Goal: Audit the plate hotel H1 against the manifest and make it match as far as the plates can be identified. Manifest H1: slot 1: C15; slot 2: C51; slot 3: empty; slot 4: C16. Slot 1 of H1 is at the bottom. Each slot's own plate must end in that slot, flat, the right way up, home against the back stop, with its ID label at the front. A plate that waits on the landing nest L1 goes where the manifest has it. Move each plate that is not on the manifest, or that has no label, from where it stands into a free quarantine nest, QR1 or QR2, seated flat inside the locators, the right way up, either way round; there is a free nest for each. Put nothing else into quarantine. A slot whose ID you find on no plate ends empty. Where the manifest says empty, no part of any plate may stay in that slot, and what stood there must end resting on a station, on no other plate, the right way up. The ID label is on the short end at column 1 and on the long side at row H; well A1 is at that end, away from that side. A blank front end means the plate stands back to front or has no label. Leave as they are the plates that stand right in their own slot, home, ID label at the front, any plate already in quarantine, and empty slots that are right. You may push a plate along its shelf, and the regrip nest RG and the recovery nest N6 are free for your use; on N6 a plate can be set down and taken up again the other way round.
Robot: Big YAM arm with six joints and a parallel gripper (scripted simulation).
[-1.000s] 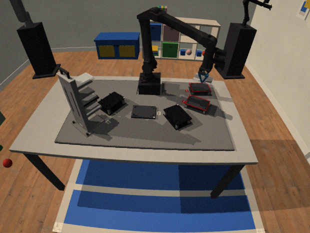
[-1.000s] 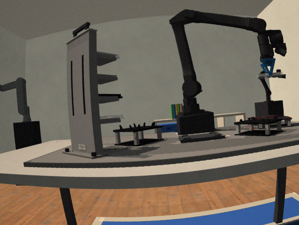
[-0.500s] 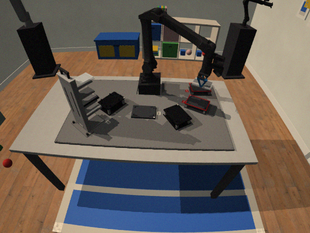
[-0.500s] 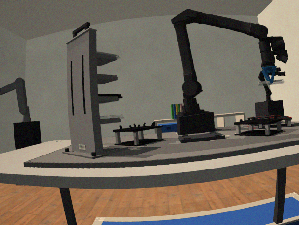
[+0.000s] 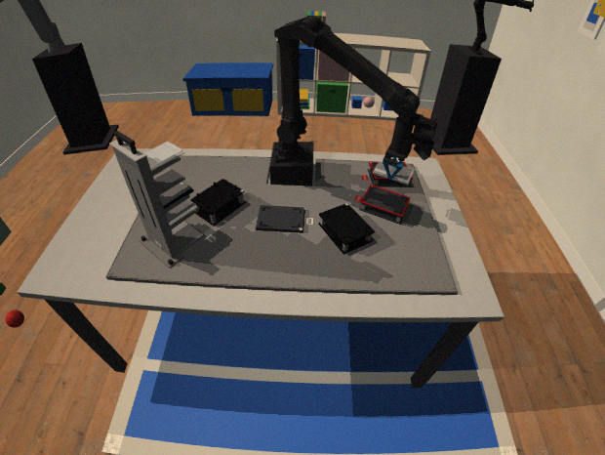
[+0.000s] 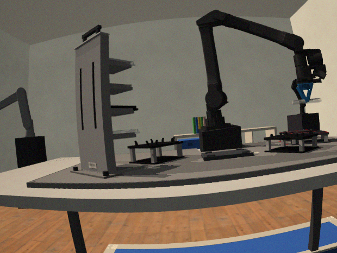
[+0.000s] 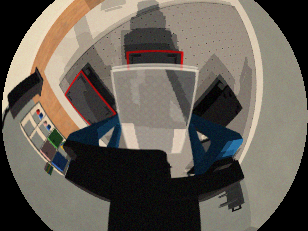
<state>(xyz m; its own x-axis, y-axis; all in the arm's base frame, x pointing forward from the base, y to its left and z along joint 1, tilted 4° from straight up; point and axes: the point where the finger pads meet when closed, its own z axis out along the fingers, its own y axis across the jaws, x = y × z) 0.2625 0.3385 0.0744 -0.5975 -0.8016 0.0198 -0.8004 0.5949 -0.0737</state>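
Observation:
My gripper [image 5: 392,167] is shut on a clear, see-through plate [image 5: 390,173] and holds it flat in the air above the near red-rimmed quarantine nest. In the side view the plate [image 6: 306,102] hangs well above the nests [image 6: 297,134], between the blue fingers [image 6: 304,95]. In the wrist view the plate [image 7: 154,103] spans the fingers; the near red nest [image 7: 154,58] lies beyond it and the far red nest [image 7: 89,95] to its left. I see no label on the plate. The near quarantine nest [image 5: 384,200] holds nothing. The hotel H1 [image 6: 96,108] shows a dark plate [image 6: 124,107] on its second shelf.
The hotel [image 5: 151,195] stands at the mat's left. A raised black nest [image 5: 219,197], a flat nest [image 5: 280,217] and another raised black nest [image 5: 345,226] lie across the middle. The arm's base [image 5: 292,163] stands at the back.

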